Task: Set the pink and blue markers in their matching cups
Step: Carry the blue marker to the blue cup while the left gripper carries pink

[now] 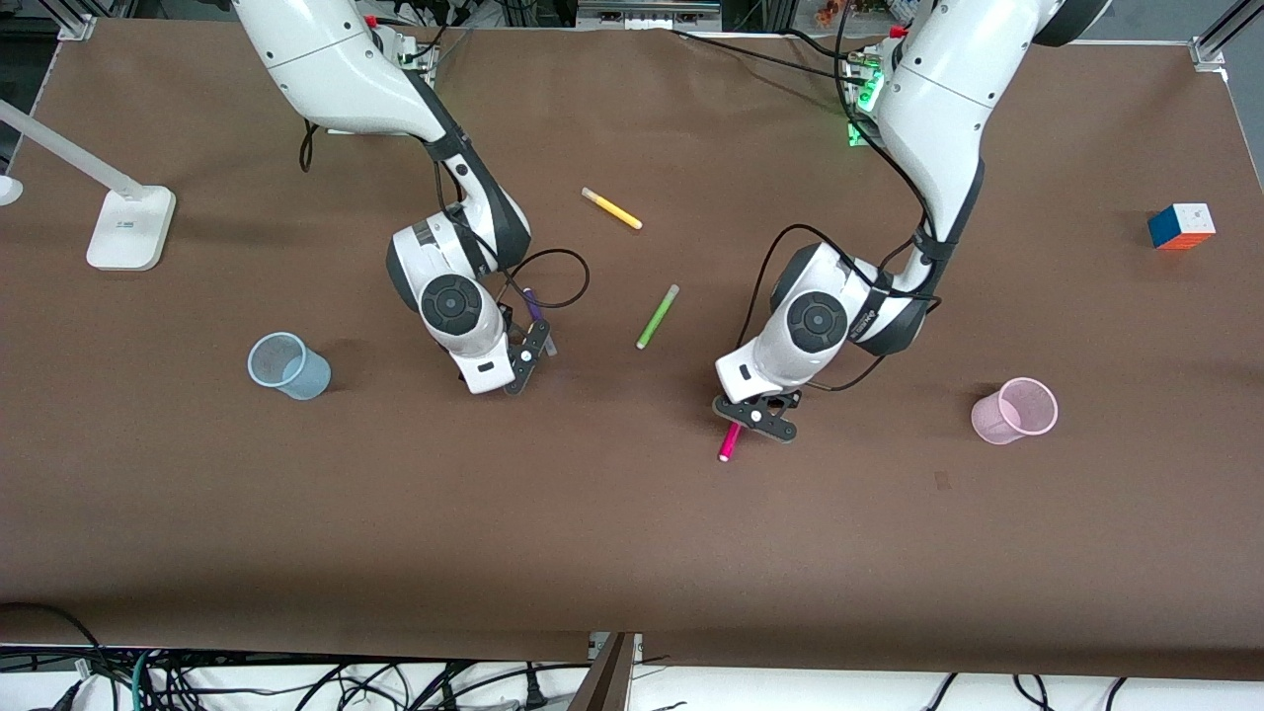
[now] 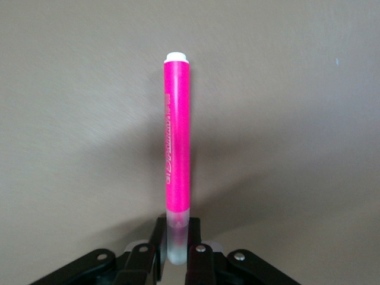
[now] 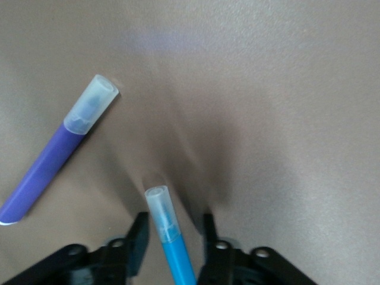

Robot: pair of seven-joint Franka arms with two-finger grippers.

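The pink marker (image 1: 730, 442) is held in the left gripper (image 1: 758, 417). In the left wrist view the left gripper (image 2: 177, 249) is shut on the pale cap of the pink marker (image 2: 177, 136). The right gripper (image 1: 523, 360) is low over the table. In the right wrist view it (image 3: 173, 234) is open, with the blue marker (image 3: 176, 255) between its fingers (image 3: 138, 237) and a gap on each side. The blue marker is hidden in the front view. The pale blue cup (image 1: 287, 365) stands toward the right arm's end. The pale pink cup (image 1: 1014, 410) stands toward the left arm's end.
A dark purple marker (image 1: 533, 301) (image 3: 53, 154) lies close beside the right gripper. A lime green marker (image 1: 658, 316) and a yellow marker (image 1: 611, 208) lie between the arms. A colour cube (image 1: 1181, 226) and a white lamp base (image 1: 130, 227) sit at the table's two ends.
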